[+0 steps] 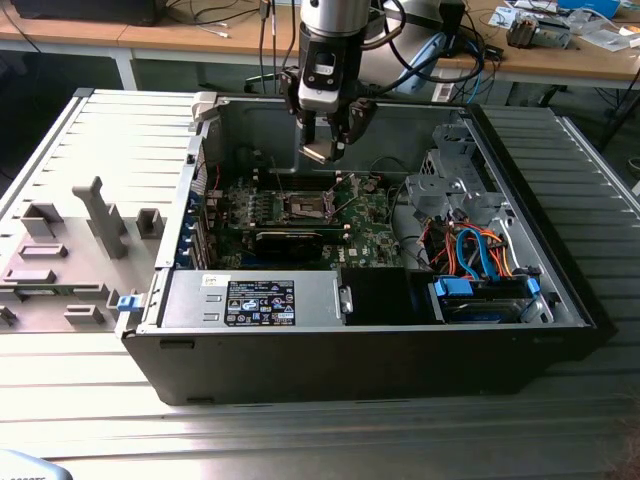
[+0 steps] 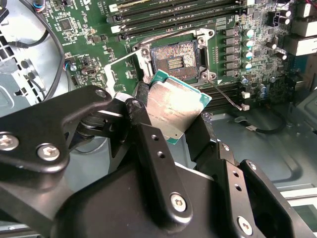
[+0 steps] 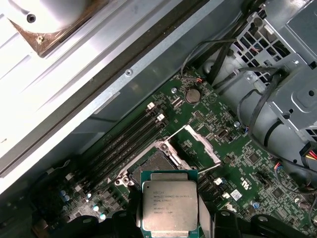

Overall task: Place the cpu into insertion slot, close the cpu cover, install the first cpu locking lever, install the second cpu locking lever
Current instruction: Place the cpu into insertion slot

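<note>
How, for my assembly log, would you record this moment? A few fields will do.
pincer: shut on the cpu, gripping it by its edges
cpu position: in the air over the motherboard, metal top showing in both wrist views
insertion slot: empty, contacts exposed
cpu cover: swung open, standing up beside the slot
computer case: lying on its side with the side panel off

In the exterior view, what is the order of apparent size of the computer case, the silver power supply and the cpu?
1. computer case
2. silver power supply
3. cpu, clearly the smallest
</note>
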Motion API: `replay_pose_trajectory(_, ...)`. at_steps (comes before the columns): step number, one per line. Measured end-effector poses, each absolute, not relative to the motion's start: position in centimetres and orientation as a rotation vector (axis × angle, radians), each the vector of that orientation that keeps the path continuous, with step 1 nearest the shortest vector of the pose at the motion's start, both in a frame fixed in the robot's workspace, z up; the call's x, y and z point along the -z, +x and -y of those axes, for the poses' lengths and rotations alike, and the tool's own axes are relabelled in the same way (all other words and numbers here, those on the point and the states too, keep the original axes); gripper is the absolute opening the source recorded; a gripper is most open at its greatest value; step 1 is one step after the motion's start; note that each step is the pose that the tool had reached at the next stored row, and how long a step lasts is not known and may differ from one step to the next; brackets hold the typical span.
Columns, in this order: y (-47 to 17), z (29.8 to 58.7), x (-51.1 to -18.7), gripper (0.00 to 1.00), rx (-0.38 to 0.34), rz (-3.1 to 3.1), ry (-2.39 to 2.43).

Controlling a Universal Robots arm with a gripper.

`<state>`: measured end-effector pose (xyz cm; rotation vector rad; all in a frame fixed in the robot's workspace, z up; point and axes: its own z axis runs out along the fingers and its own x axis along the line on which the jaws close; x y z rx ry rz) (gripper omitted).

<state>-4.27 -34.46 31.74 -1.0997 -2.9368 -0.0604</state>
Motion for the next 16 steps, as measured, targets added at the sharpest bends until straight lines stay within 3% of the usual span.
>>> replay_pose_trajectory(16,-4.27,34.46,-31.67,0.55,0.061,2.927,-1.127)
